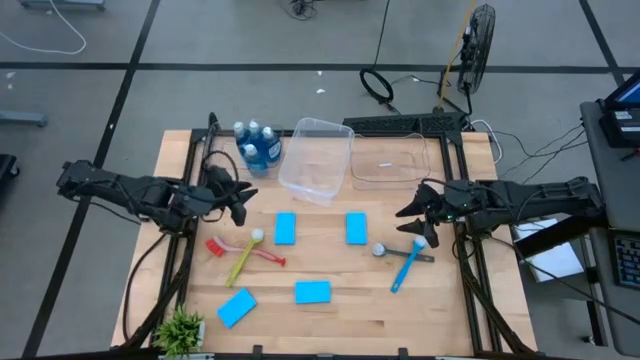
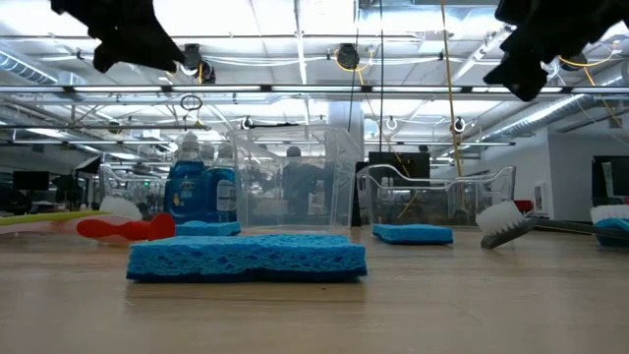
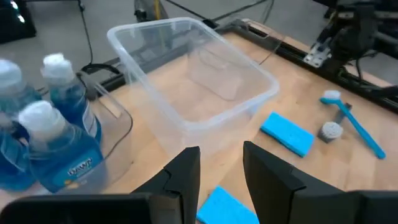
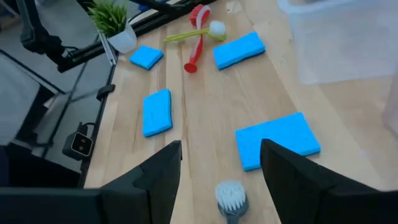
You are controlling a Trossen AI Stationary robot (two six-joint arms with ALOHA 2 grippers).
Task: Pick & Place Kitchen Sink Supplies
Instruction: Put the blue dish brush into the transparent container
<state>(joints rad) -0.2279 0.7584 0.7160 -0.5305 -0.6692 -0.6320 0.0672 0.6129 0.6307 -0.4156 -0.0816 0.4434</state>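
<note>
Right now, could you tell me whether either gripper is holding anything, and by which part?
Nothing is held. The left gripper and the right gripper both hover above the table with only air between their fingers.

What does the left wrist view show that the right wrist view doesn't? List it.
Only the left wrist view: three soap bottles, the whole clear bin and the blue brush.
Only the right wrist view: the plant, the red brush, the yellow-green brush and two more sponges.
Both: the wooden table, sponges and open fingers.

Grey floor (image 1: 200, 90) crossed by dark lines, a black fan (image 1: 478, 40) standing on it; ceiling light strips (image 2: 295, 39) glow overhead
</note>
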